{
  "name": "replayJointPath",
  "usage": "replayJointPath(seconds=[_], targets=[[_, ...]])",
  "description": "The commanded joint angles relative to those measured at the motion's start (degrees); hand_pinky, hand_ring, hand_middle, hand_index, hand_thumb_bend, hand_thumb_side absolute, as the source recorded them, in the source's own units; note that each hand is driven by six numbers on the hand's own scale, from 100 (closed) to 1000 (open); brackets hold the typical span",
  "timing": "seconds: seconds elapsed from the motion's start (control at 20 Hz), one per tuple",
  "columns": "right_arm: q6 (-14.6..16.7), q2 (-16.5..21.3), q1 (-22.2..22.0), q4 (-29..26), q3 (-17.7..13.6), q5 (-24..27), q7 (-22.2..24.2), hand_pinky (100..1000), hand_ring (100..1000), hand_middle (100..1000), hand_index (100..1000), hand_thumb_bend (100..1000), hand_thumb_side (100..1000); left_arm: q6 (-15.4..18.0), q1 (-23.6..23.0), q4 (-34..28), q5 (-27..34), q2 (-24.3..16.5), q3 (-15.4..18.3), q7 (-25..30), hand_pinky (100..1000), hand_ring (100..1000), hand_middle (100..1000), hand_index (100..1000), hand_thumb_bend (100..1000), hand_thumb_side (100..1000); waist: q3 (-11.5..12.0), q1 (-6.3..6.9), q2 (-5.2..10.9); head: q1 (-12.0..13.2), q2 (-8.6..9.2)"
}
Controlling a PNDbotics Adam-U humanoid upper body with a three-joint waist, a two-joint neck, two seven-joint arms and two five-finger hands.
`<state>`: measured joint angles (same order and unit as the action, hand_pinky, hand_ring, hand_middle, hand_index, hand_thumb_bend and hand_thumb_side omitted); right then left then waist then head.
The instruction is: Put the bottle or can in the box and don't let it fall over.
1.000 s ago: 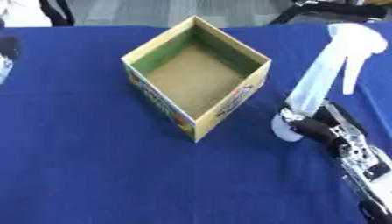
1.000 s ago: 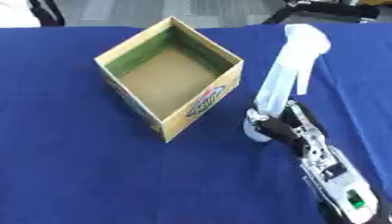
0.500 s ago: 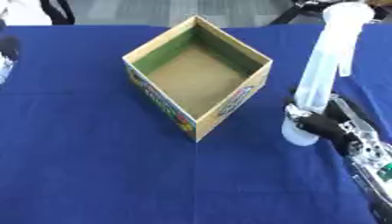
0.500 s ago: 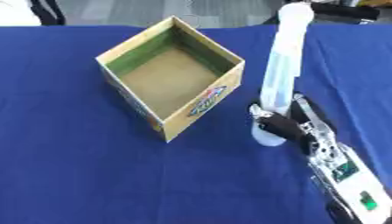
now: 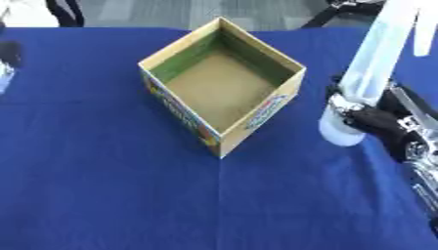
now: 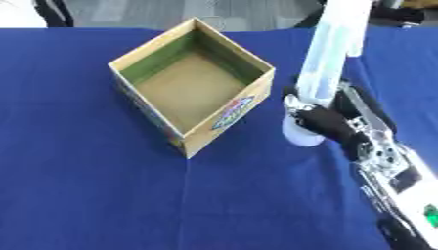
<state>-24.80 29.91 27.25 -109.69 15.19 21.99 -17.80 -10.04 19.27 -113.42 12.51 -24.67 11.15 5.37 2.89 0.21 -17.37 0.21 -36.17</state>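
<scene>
A tall pale-blue spray bottle [image 5: 369,78] with a white base is held up, leaning to the right, just right of the box, its trigger head at the picture's top edge. My right hand [image 6: 329,123] comes in from the lower right and its dark fingers are curled round the bottle's lower part. The open cardboard box [image 5: 222,84], tan inside with green inner walls and colourful printed sides, sits corner-on in the middle of the blue cloth. The bottle's base is off the cloth. My left hand shows partly at the far left edge.
The blue tablecloth [image 5: 102,185] covers the whole table. At the far left edge my dark and pale left hand shows partly. Dark chair or stand parts [image 6: 398,12] lie beyond the table's far right edge.
The right hand has carried the bottle up, and the bottle still leans. The box stays put.
</scene>
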Motion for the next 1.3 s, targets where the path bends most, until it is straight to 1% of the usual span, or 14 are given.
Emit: replayJointPath(seconds=[0.05,0.2,0.4,0.55,0.75,0.8,1.05,1.2,1.3], targets=[[0.02,3.33,2.46,-2.92,-0.89,2.20,-0.32,1000,1000,1000,717,100,256,0.00,1.01,-1.17,0.29,-0.79,0.25,0.01,1000,1000,1000,934,257,229,0.30,0.08,0.91,-0.40,0.21],[0.23,5.27,5.21,-3.21,-1.00,4.77,-0.66,1000,1000,1000,720,100,314,0.14,1.77,-1.17,0.48,-0.50,0.14,0.18,1000,1000,1000,934,256,227,0.95,0.15,0.33,-1.01,0.70],[1.46,6.53,8.94,-1.63,-0.97,8.16,-1.50,1000,1000,1000,720,100,347,0.37,3.11,-1.17,0.88,-0.18,0.05,0.34,1000,1000,1000,933,256,224,2.19,-0.06,-0.59,-1.94,1.47],[2.68,7.12,11.20,0.55,-0.78,10.59,-2.53,1000,1000,1000,719,100,347,0.73,4.33,-1.17,1.35,0.01,-0.12,0.58,1000,1000,1000,933,256,219,3.27,-0.38,-1.19,-2.91,1.97],[5.12,7.83,13.52,3.74,-0.08,13.84,-3.56,1000,1000,1000,714,100,340,1.08,6.16,-1.17,2.04,0.34,-0.54,1.13,1000,1000,1000,933,258,204,4.94,-0.88,-1.98,-4.48,2.74],[5.59,8.07,14.06,4.45,0.12,14.35,-3.83,1000,1000,1000,712,100,333,1.14,6.64,-1.17,2.17,0.44,-0.65,1.32,1000,1000,1000,933,254,189,5.37,-1.01,-2.19,-4.98,2.99],[7.13,9.33,16.76,8.13,1.06,13.51,-4.67,1000,1000,1000,705,100,314,1.48,9.53,-1.17,2.96,1.18,-1.25,2.44,1000,1000,1000,932,249,183,7.92,-1.82,-3.78,-7.70,4.70],[8.59,9.70,18.06,10.26,1.45,12.95,-4.74,1000,1000,1000,705,100,325,1.75,11.27,-1.17,3.52,1.70,-1.83,3.21,1000,1000,1000,932,248,183,9.48,-2.37,-4.75,-9.14,5.88],[9.78,9.79,18.91,11.47,1.60,13.05,-4.75,1000,1000,1000,703,100,357,1.87,12.25,-1.17,3.79,2.02,-2.16,3.67,1000,1000,1000,931,249,184,10.43,-2.77,-5.34,-10.17,6.42]])
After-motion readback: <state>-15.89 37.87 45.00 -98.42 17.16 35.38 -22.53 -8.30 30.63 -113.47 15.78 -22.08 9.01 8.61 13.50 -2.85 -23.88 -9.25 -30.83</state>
